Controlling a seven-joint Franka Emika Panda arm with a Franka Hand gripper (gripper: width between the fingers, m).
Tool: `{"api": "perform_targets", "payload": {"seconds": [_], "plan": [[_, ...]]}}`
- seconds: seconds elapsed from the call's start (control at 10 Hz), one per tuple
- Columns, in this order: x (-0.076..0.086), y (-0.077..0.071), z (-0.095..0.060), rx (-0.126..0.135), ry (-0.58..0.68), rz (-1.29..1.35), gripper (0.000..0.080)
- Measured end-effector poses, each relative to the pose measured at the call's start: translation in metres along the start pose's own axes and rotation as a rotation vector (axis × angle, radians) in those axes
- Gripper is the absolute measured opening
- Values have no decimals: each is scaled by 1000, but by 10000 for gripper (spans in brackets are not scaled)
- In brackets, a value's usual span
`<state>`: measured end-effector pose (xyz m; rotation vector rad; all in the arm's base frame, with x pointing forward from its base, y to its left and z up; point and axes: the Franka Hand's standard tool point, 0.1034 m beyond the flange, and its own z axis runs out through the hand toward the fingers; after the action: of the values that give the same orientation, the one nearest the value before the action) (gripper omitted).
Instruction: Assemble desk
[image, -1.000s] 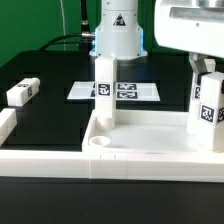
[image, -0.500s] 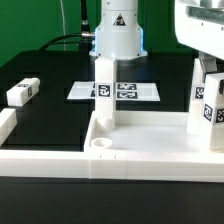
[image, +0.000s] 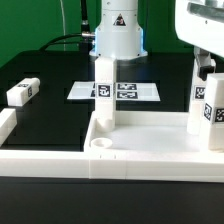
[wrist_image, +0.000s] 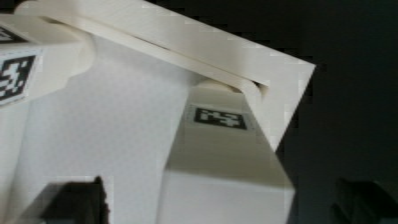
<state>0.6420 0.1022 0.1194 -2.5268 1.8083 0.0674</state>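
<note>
Nearest the exterior camera, the tabletop is laid flat on the counter, rim up, so that its corner sockets are offered from above. The near socket is seen unfilled. At the exterior view's right, a leg is stood upright in its corner, with the jaws placed about its top. It is being released. A second leg is stood further back. Beyond, a loose leg is left lying, judged next for fetching, and the marker board is seen behind.

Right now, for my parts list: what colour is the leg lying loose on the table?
The leg is white with a black-and-white tag; exterior view.
</note>
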Motion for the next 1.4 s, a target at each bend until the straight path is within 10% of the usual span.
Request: {"api": "perform_targets", "payload": {"seconds": [1.4], "plan": [[-2, -2, 1, -36, 48, -1154, 649]]}}
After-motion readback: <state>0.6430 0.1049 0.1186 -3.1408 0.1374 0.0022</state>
